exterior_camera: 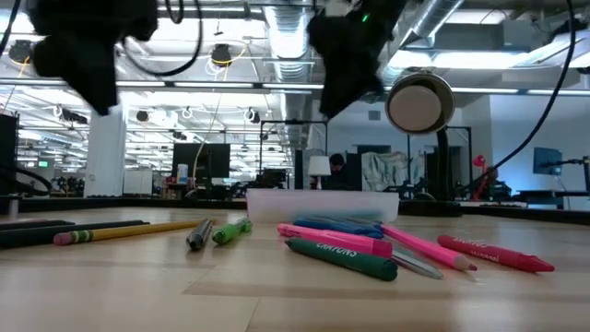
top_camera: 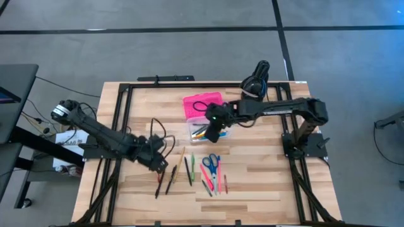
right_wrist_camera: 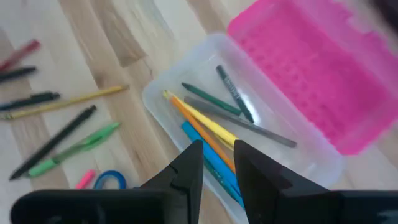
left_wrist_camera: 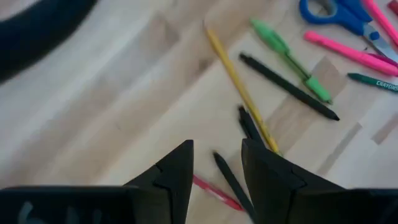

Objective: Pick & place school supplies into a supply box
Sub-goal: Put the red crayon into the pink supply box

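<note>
The supply box lies open at the table's far middle, its pink lid (top_camera: pixel 202 104) flat beside its clear base (right_wrist_camera: pixel 152 99). Several pencils and a green crayon (right_wrist_camera: pixel 214 99) lie in the base. My right gripper (right_wrist_camera: pixel 218 162) hangs open well above the base, touching nothing. More school supplies lie on the wood nearer the front: a yellow pencil (left_wrist_camera: pixel 239 87), a green pen (left_wrist_camera: pixel 289 59), a dark pen (left_wrist_camera: pixel 289 87), blue-handled scissors (top_camera: pixel 212 162) and pink markers (exterior_camera: pixel 336 238). My left gripper (left_wrist_camera: pixel 217 168) is open above the leftmost dark and red pens (top_camera: pixel 161 180), clear of them.
A black lamp (top_camera: pixel 257 79) stands at the far edge, behind the box. Black frame rails (top_camera: pixel 120 107) run along the table's sides. A dark cable (top_camera: pixel 158 129) loops beside my left arm. Bare wood lies to the right of the supplies (top_camera: pixel 265 170).
</note>
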`<action>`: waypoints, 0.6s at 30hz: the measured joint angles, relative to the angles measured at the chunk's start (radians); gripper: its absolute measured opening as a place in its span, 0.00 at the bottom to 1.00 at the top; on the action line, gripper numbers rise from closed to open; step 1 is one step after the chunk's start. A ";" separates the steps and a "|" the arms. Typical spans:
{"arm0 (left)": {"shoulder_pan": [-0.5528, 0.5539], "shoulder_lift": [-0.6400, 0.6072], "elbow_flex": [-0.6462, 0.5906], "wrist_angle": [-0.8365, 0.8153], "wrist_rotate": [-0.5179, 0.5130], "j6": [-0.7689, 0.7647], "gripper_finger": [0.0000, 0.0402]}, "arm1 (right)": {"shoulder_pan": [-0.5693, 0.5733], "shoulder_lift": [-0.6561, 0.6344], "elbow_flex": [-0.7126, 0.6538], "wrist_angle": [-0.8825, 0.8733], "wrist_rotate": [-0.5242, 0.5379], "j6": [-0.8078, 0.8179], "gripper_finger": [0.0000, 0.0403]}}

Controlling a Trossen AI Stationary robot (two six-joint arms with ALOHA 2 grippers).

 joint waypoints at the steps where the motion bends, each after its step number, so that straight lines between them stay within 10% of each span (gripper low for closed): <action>1: -0.022 0.000 -0.017 0.014 0.000 -0.057 0.32 | 0.016 -0.016 0.001 -0.012 0.029 0.017 0.20; 9: -0.160 0.006 -0.117 0.061 0.002 -0.479 0.32 | 0.132 -0.109 0.001 -0.114 0.169 0.067 0.20; 18: -0.195 0.075 -0.130 0.093 -0.003 -0.588 0.32 | 0.224 -0.176 0.000 -0.141 0.168 0.071 0.20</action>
